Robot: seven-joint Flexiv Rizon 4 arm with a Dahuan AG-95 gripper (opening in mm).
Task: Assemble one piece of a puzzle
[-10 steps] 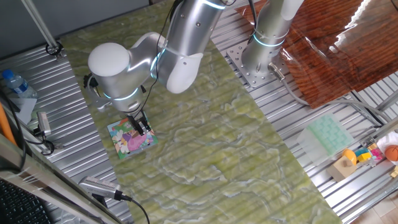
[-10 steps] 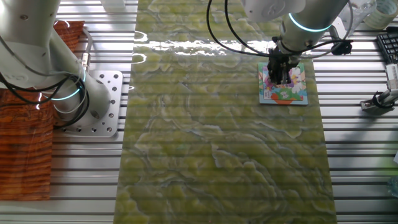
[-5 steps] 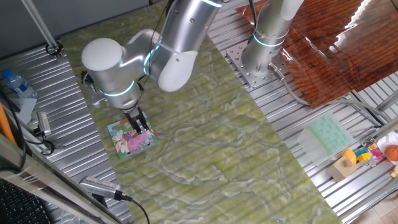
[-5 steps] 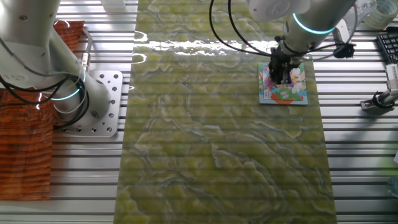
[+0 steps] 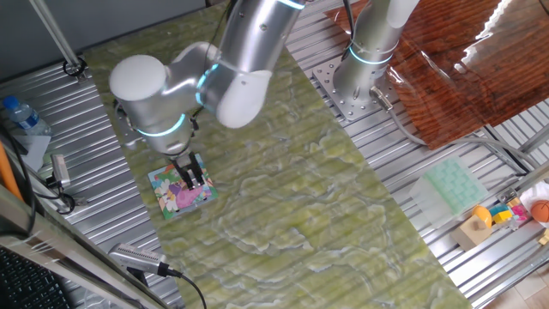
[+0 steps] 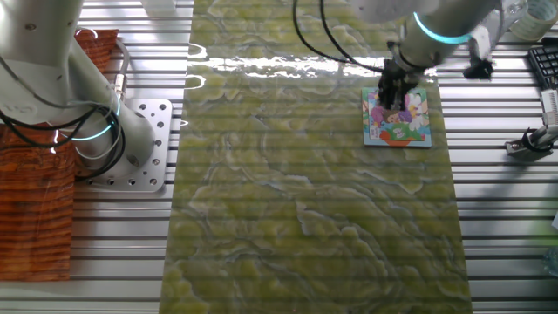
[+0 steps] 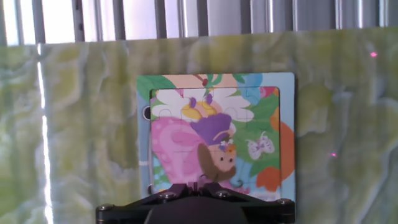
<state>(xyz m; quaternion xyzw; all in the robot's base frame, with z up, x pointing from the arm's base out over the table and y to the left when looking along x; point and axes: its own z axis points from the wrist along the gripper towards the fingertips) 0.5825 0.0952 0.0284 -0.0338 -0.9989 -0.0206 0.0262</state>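
The puzzle [image 5: 178, 196] is a small square board with a teal border and a pink, white and yellow cartoon picture, lying on the green marbled mat. In the other fixed view the puzzle [image 6: 403, 122] lies near the mat's far right edge. My gripper [image 5: 199, 182] hangs over its upper part, fingers close together with nothing showing between them. From the other side the gripper [image 6: 389, 100] is over the board's top left corner. In the hand view the puzzle [image 7: 214, 134] fills the middle and the gripper [image 7: 200, 184] sits at the bottom edge. I cannot pick out the piece as separate from the picture.
A second arm's base [image 5: 360, 81] is bolted to the slatted table beside the mat. A pale green tray [image 5: 452, 189] and bright toys [image 5: 502, 215] lie at the right. A bottle [image 5: 19, 113] and cables sit at the left, a keyboard [image 6: 542, 61] and clamp tool [image 6: 532, 144] nearby.
The arm has shifted a little, and the gripper has stayed over the same part of the board, slightly higher. The puzzle has not moved.
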